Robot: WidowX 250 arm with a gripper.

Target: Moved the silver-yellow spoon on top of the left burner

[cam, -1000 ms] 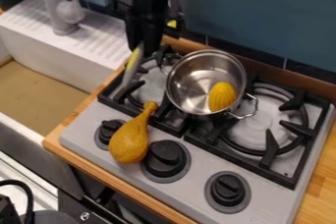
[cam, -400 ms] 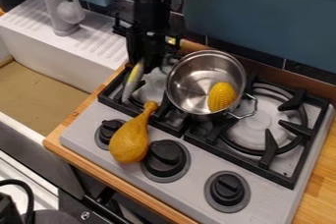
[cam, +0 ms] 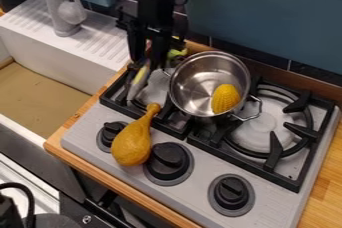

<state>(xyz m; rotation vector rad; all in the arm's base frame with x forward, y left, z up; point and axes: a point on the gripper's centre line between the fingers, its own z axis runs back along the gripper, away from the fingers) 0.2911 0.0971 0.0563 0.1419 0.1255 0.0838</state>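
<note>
1. My gripper (cam: 147, 63) hangs over the back of the left burner (cam: 154, 88); I read its jaws as apart, with a gap showing between them.
2. The silver-yellow spoon (cam: 138, 81) is at the left burner, slanting, its upper end right by the jaw tips; I can't tell whether they touch it.
3. Behind the jaws, near the pot, I see a yellow-green thing (cam: 175, 53), partly hidden.
4. The metal pot (cam: 190, 103) sits between the two burners, with yellow corn (cam: 226, 98) inside.
5. Nearer me, a brown-yellow drumstick (cam: 131, 145) lies between two knobs, its narrow end at the grate.
6. The stove (cam: 190, 184) is set into the wooden bench (cam: 328, 192), beside the sink (cam: 40, 94).
</note>
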